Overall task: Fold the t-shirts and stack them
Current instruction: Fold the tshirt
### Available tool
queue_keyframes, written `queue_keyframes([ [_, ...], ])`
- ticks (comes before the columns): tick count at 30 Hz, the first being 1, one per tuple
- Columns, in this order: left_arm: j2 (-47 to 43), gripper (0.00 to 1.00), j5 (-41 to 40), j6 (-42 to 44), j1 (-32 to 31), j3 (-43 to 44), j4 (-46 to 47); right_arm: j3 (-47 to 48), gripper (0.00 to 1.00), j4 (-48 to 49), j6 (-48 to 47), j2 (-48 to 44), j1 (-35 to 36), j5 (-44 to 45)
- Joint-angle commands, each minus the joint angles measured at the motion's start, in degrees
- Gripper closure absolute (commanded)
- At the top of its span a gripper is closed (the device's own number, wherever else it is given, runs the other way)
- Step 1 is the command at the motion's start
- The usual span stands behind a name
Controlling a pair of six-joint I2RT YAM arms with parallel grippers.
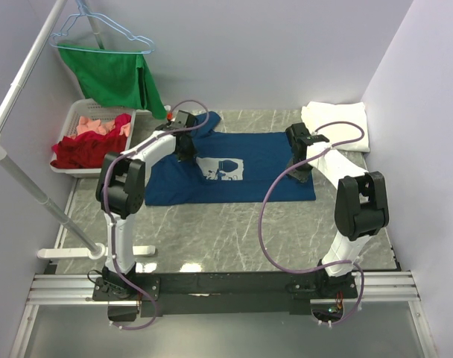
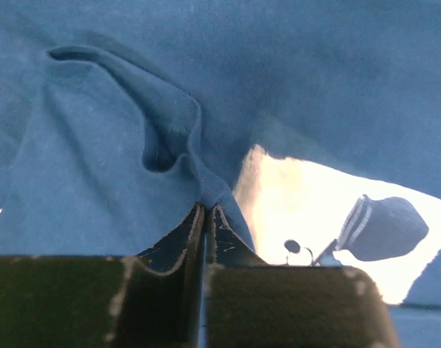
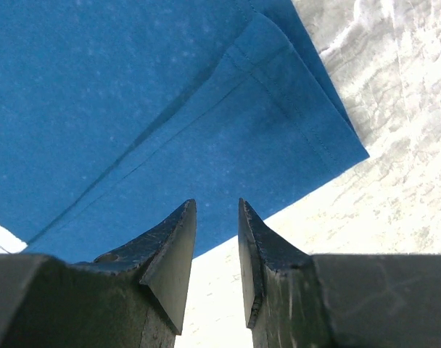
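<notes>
Cotton this soft just flops, so I'd grab edges and corners, not the middle. Overhead: navy shirt (image 1: 256, 179) lies flat, white shirt (image 1: 337, 125) sits folded past its right end, and both my arms are bent down over the navy one. Left wrist cam: left gripper (image 2: 204, 217) pinched tight on a ridge of navy fabric. Right wrist cam: right gripper (image 3: 217, 217) slightly spread, empty, just short of the hem corner (image 3: 351, 148).

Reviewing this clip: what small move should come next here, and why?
Probably lower the right tool and close it on the hem edge of the navy t-shirt. The left tool is shut on a pinch of fabric near the collar, while the right one hangs open above the hem, gripping nothing. A fold likely needs both ends held.
</notes>
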Motion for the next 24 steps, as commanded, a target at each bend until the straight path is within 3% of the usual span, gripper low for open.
queue_keyframes([
  [1,1.2,0.85,0.2,3.1,-0.3,3.5,3.9,1.0,0.63,-1.4,0.6,-2.4,-0.2,2.4],
  [3,0.4,0.78,-0.6,3.6,-0.3,3.2,5.6,0.6,0.63,-1.3,0.6,-2.6,-0.2,2.2],
  [4,-0.1,0.68,-1.2,3.8,-0.3,2.9,6.4,0.5,0.63,-1.4,0.7,-2.6,-0.2,2.2],
  [7,-2.1,0.49,-3.3,4.4,-0.3,1.5,9.3,0.0,0.64,-1.1,1.0,-2.8,-0.2,1.8],
  [10,-4.2,0.36,-3.9,5.1,-0.3,-1.1,11.2,-0.7,0.64,-0.8,1.3,-3.2,-0.2,1.6],
  [13,-5.9,0.32,-4.5,5.4,-0.3,-3.1,11.0,-1.1,0.64,-0.6,1.4,-3.6,-0.1,1.4],
  [18,-8.0,0.33,-6.9,4.6,-0.3,-6.4,6.3,-1.7,0.64,-0.4,1.3,-3.3,0.1,1.3],
  [24,-14.1,0.34,-5.2,2.0,-0.2,-16.6,4.0,-1.6,0.6,-0.7,0.0,-2.8,2.2,0.9],
])
